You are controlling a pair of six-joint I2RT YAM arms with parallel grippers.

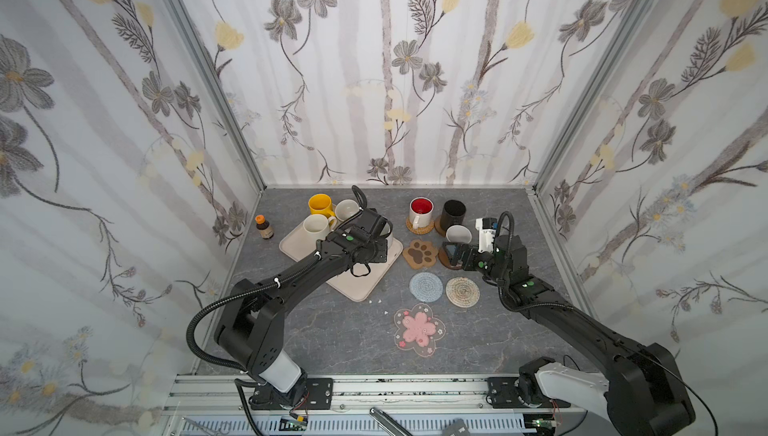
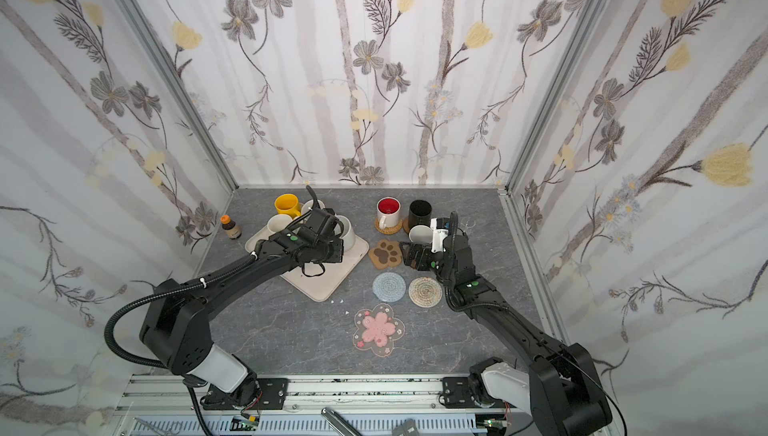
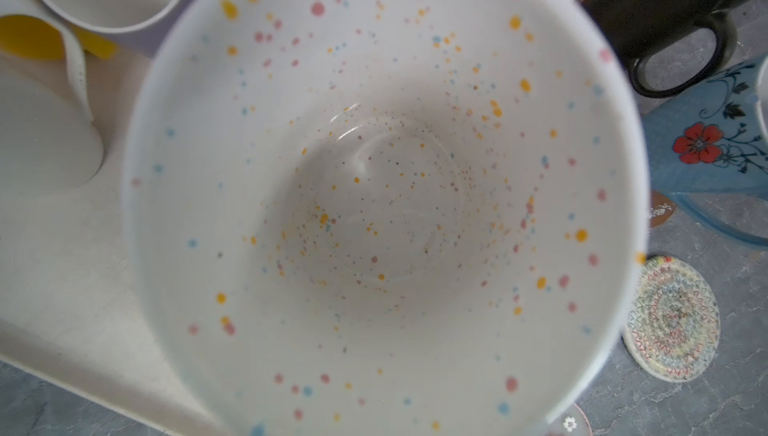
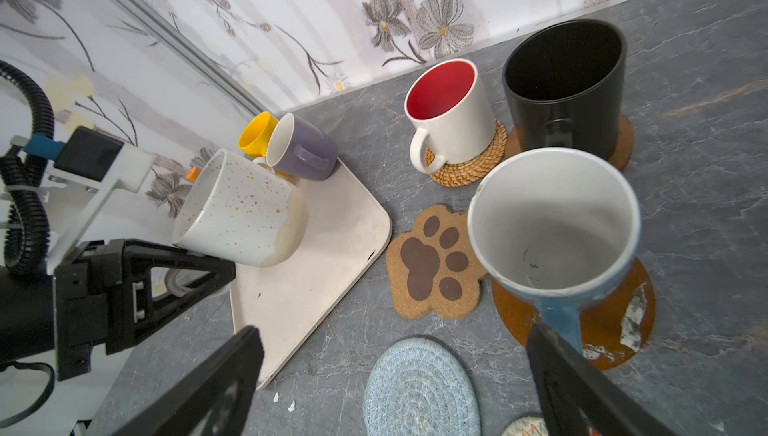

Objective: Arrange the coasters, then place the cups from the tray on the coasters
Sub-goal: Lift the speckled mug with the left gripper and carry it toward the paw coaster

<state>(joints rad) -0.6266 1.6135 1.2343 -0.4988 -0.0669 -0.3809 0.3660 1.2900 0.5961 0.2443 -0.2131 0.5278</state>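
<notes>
My left gripper [image 4: 195, 271] is shut on a speckled cream-white cup [image 4: 241, 213], held tilted above the beige tray [image 1: 361, 284]; its inside fills the left wrist view. Yellow [image 1: 321, 205], lavender-grey [image 1: 347, 209] and cream-white [image 1: 316, 226] cups stand at the tray's far end. The red-inside cup [image 1: 421, 211] sits on the rattan coaster [image 1: 419, 228], and the black cup [image 1: 453, 213] is on a wooden coaster [image 4: 623, 138]. The blue cup [image 4: 552, 221] stands on a second wooden coaster [image 4: 615, 321]. My right gripper [image 4: 399, 375] is open beside its handle.
Paw-print [image 1: 421, 254], grey-blue [image 1: 426, 287], beige braided [image 1: 462, 291] and pink blossom [image 1: 419, 330] coasters lie bare on the grey table. An orange-capped brown bottle [image 1: 264, 226] stands left of the tray, near the wall. Small white crumbs [image 1: 376, 301] lie by the tray's near corner.
</notes>
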